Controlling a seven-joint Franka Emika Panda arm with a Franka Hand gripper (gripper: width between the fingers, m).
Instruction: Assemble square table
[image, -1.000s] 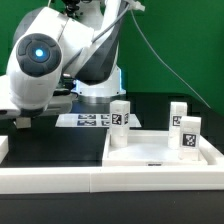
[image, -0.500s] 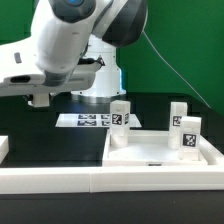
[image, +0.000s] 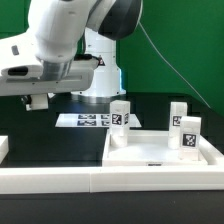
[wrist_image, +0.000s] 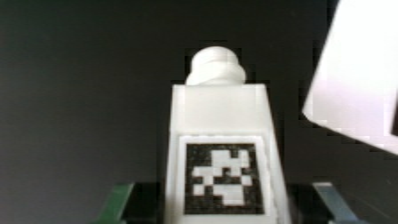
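Observation:
A white leg post with a black-and-white tag stands between my gripper's two green-edged fingers, its rounded peg end pointing away from the camera. The gripper is shut on it, over the dark table. In the exterior view my arm hangs high at the left, and the hand's fingers show small there. The square table top, a white tray with a raised rim, lies at the right. Three more tagged leg posts stand upright at it: one at its far left corner and two at its right side.
The marker board lies flat behind the tray, by the arm's base. A long white rail runs along the front. A small white piece sits at the left edge. A white edge shows beside the held leg.
The arm has swung and turned: its big joint has risen and gone toward the exterior view's right, and the hand now hangs at the left. Tray and standing legs have not moved.

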